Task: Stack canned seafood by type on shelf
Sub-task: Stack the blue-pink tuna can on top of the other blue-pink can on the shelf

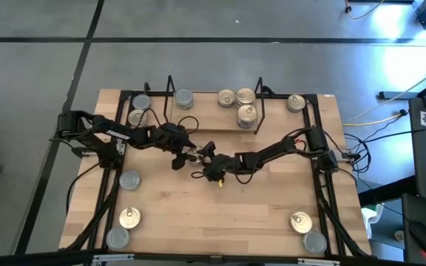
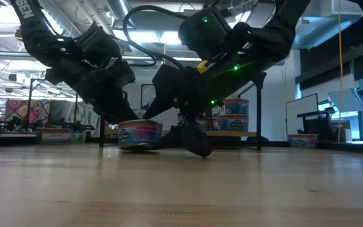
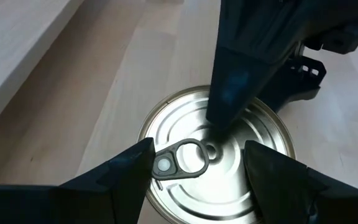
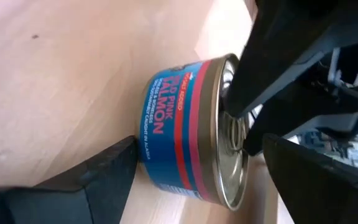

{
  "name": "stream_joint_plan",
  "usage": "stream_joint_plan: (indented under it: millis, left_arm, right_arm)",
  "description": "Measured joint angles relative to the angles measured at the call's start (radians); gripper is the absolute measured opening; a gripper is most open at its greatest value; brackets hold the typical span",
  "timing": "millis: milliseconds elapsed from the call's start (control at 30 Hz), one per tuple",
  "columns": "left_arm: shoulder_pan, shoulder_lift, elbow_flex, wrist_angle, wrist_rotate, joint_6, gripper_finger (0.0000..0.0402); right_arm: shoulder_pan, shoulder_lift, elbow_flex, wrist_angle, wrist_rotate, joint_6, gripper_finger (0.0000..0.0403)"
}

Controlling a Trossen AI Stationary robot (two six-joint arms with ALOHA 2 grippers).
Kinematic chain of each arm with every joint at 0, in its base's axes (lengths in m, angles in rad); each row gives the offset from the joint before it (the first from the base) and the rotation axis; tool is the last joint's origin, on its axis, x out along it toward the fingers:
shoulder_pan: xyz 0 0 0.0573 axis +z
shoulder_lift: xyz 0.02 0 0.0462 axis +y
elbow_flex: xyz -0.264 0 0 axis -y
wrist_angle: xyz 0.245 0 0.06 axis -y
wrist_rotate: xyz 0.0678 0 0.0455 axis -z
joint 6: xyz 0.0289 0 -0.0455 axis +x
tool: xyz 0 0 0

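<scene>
mid-table, salmon tin (image 4: 185, 130) between right fingers (image 4: 114, 168)

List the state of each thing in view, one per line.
salmon tin: upright on the table between both grippers, lid sealed, pull-tab flat.
left gripper: open, straddling the tin's top.
right gripper: open, around the tin's side.
shelf: holds several tins, one stacked on another.

Bright light floods the floor (image 1: 390, 52) at two o'clock in the high view, washing it pale. In the low view the arms are backlit silhouettes against ceiling lights (image 2: 5, 44), and the near table (image 2: 181, 195) blurs.
</scene>
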Motion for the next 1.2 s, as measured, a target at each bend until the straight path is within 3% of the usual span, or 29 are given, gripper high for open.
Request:
stream_joint_plan:
  millis: [700, 1200]
  left_arm:
    - [0.000, 0.000, 0.001, 0.000, -0.002, 0.004, 0.0253]
    - [0.000, 0.000, 0.001, 0.004, -0.006, -0.025, 0.0253]
  right_arm:
    - [-0.001, -0.010, -0.001, -0.141, -0.076, 0.025, 0.0339]
    - [-0.053, 0.011, 0.070, -0.124, -0.103, -0.032, 0.0339]
